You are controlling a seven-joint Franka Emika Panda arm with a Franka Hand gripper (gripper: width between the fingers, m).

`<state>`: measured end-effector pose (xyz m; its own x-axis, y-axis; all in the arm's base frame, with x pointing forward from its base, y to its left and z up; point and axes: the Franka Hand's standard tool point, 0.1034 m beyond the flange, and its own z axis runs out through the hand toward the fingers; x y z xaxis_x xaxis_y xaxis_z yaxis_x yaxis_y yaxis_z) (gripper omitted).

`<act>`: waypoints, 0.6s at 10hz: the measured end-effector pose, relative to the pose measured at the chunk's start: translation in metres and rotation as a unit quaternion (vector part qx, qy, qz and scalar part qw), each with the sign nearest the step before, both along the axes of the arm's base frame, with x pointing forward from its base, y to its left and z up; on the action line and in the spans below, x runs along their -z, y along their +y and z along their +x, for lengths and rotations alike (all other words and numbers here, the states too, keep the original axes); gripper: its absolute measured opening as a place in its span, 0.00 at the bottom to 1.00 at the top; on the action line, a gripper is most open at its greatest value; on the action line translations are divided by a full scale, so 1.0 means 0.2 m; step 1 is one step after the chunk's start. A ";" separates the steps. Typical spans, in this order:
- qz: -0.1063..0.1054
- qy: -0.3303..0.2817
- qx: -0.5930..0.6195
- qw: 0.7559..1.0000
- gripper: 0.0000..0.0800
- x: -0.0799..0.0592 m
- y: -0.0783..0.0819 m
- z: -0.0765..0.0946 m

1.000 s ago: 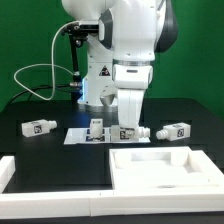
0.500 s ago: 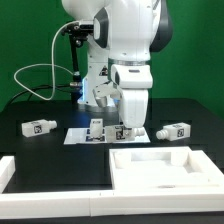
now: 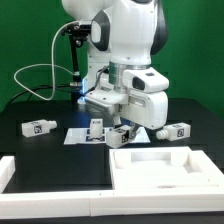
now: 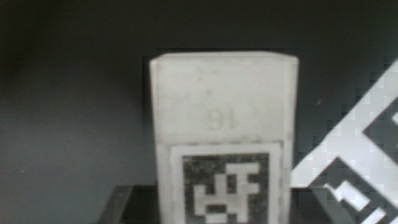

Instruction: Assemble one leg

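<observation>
My gripper (image 3: 120,136) is shut on one leg (image 3: 119,133), a short white peg with a black-and-white tag, and holds it about level just above the marker board (image 3: 82,135). In the wrist view this leg (image 4: 221,110) fills the middle and stands between my dark fingers (image 4: 135,206), with the tag facing the camera. A second leg (image 3: 97,128) stands upright on the marker board beside my gripper. A third leg (image 3: 40,127) lies at the exterior view's left. A fourth leg (image 3: 175,131) lies at the right.
The large flat white panel with raised rim (image 3: 160,172) lies at the front right. A white L-shaped rim piece (image 3: 12,170) runs along the front left of the black table. Cables and a stand rise behind the arm.
My wrist has turned nearly in place. The leg in my gripper has turned with it.
</observation>
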<state>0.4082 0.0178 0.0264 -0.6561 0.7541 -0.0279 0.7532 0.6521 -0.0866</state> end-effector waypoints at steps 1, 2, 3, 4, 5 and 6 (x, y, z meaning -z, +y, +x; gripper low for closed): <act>-0.001 0.007 -0.055 0.998 0.36 0.01 -0.02 -0.01; 0.004 0.029 -0.135 0.990 0.36 0.02 -0.05 -0.05; 0.006 0.047 -0.181 0.982 0.36 0.02 -0.06 -0.07; 0.004 0.061 -0.228 0.972 0.36 0.03 -0.05 -0.09; 0.002 0.074 -0.270 0.960 0.36 0.04 -0.06 -0.11; 0.000 0.086 -0.304 0.949 0.36 0.04 -0.07 -0.11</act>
